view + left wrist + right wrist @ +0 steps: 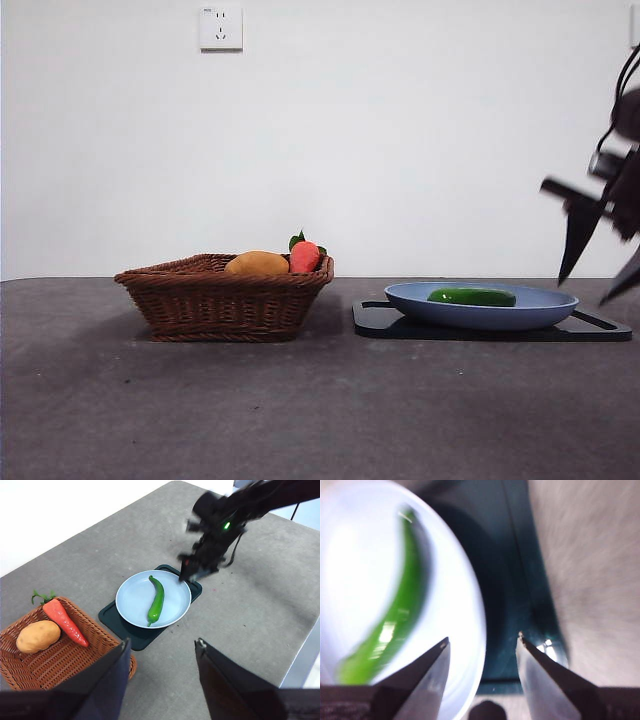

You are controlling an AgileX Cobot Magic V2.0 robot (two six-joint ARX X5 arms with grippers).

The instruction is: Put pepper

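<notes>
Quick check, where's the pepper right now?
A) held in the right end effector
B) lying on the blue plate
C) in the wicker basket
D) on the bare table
B: the pepper lies on the blue plate, which sits on the dark tray; the right end effector hangs open and empty over the plate's edge, and the basket holds only other produce.

pepper (472,296) lies on blue plate (540,308); end effector (600,285) beside.

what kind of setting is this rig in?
Likely a lab test bench: bare white wall with a socket, grey table, and staged props, a pepper on a blue plate and a wicker basket.
</notes>
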